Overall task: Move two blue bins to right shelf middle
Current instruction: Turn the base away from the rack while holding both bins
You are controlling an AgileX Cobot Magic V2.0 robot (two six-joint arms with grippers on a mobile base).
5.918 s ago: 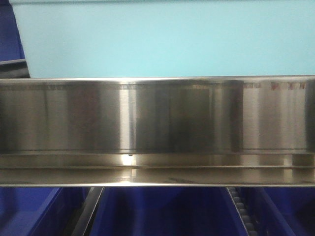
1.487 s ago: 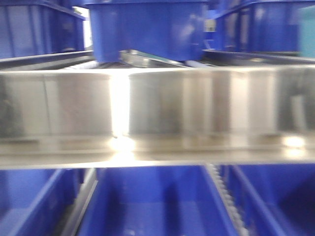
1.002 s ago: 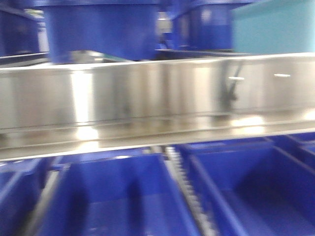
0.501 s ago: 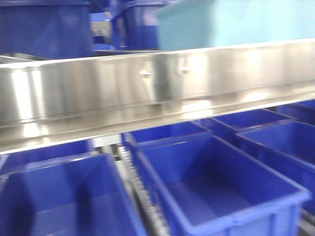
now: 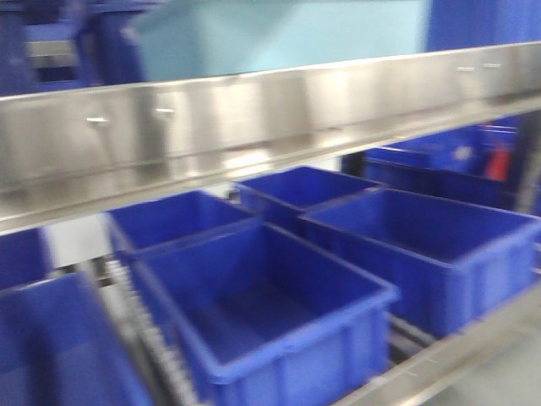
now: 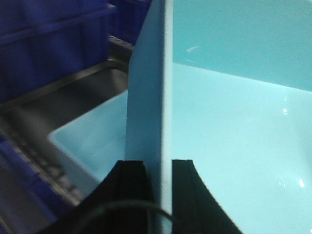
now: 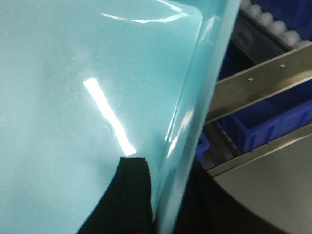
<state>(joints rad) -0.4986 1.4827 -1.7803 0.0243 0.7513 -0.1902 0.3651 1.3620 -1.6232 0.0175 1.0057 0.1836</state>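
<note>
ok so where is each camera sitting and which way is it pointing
Front view: sits level with the shelving, facing the steel rail and dark blue bins beneath; no robot parts show.
Left wrist view: behind the left gripper, looking along its fingers clamped on the light blue bin wall.
Right wrist view: behind the right gripper, facing that bin's glossy wall; one finger shows clearly.
Shared: all three show the light blue bin.

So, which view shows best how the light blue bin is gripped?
The left wrist view: the left gripper straddles the wall of the light blue bin. The right wrist view shows only one right gripper finger clearly. The front view shows just the bin's side.
</note>
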